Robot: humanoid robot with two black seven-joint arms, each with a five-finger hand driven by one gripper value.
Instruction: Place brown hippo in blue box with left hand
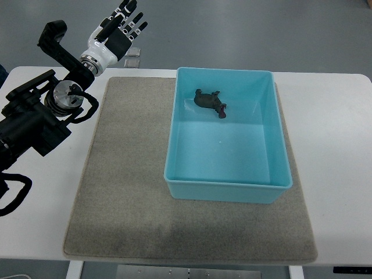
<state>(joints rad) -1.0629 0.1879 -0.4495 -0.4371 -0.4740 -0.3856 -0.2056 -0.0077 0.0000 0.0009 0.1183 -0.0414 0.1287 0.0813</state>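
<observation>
One brown hippo (pixel 210 102), one blue box (pixel 228 188), one mat (pixel 122 203).

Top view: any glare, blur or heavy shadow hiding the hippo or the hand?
Top view: sharp and evenly lit; brown hippo reads clearly inside the blue box, with only soft reflections on the box floor; left hand, fingers spread, is unblurred; mat shows faint darker patches.

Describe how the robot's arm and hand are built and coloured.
The left arm is black, made of blocky segments with a round silver-grey joint and looping black cables. Its wrist is glossy white, and the left hand has a black palm and black-and-white segmented fingers. No right arm shows.
</observation>
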